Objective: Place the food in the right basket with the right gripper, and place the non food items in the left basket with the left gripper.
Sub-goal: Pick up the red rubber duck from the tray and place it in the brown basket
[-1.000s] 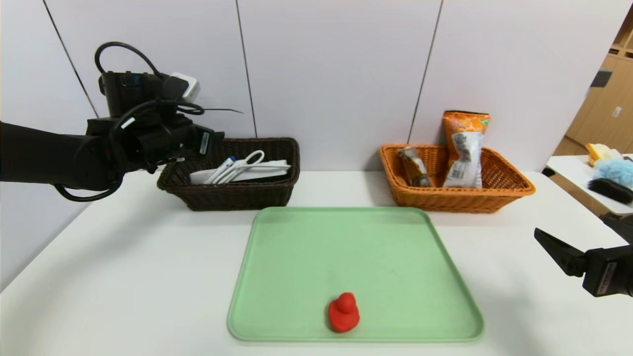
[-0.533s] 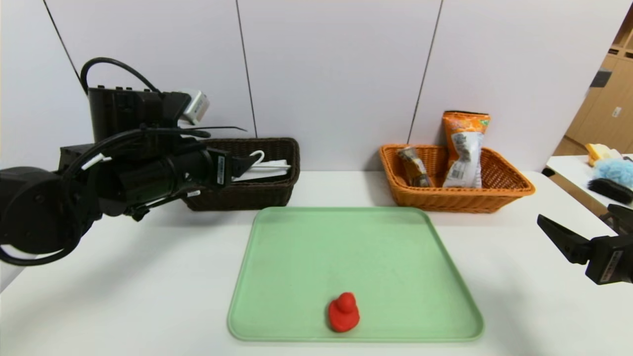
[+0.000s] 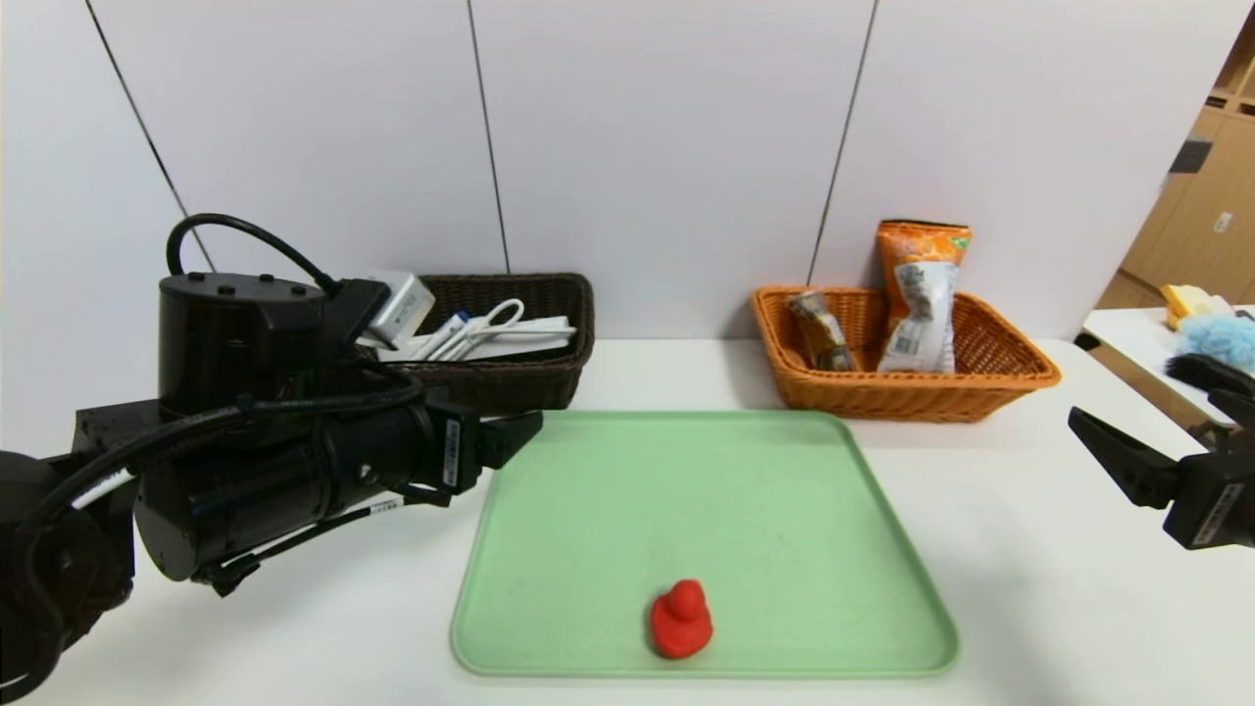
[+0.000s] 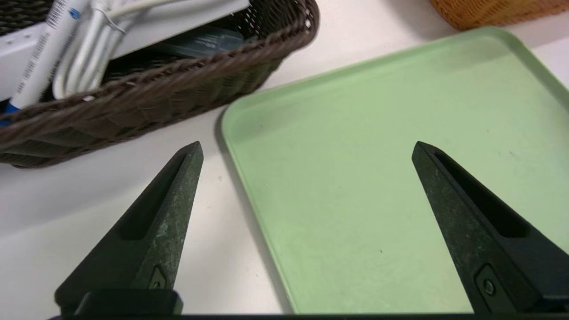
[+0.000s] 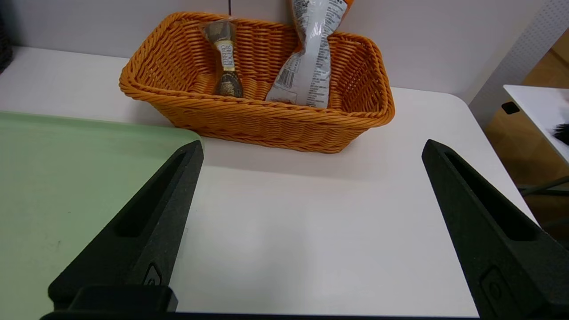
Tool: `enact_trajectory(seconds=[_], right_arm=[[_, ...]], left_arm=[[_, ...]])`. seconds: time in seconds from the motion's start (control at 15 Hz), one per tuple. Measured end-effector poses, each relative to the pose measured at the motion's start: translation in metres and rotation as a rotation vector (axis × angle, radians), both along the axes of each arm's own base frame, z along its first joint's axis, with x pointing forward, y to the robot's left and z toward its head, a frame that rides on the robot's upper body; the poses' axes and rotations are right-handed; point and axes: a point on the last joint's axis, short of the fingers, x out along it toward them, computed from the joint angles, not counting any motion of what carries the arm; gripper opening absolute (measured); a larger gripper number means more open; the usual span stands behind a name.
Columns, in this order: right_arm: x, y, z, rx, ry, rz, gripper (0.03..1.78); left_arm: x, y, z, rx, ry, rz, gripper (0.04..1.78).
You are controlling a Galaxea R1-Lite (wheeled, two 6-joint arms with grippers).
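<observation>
Red duck [image 3: 680, 619] sits on green tray [image 3: 784, 471]; left end effector [image 4: 306, 146] and right end effector [image 5: 311, 146] both gape wide

A plain indoor test room or lab: a bare white worktop [image 3: 294, 628] stands against pale grey wall panels [image 3: 647, 147] with dark seams. To the far right are light wooden cabinets [image 3: 1211, 216] and a second white table [image 3: 1137, 338] holding cleaning brushes.
</observation>
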Motion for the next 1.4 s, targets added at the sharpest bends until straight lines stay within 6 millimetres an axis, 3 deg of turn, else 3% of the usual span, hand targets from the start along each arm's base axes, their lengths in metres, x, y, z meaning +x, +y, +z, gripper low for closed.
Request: enact_trajectory(seconds=[0.87, 1.4], right_arm=[[-0.001, 0.000, -0.006, -0.003, 0.027, 0.014, 1.70], [0.005, 0.002, -0.002, -0.003, 0.020, 0.021, 1.70]], left_arm=[[-0.051, -0.070, -0.027, 0.077, 0.072, -0.329, 1.69], [-0.052, -0.106, -0.058, 0.112, 0.109, -0.403, 1.69]])
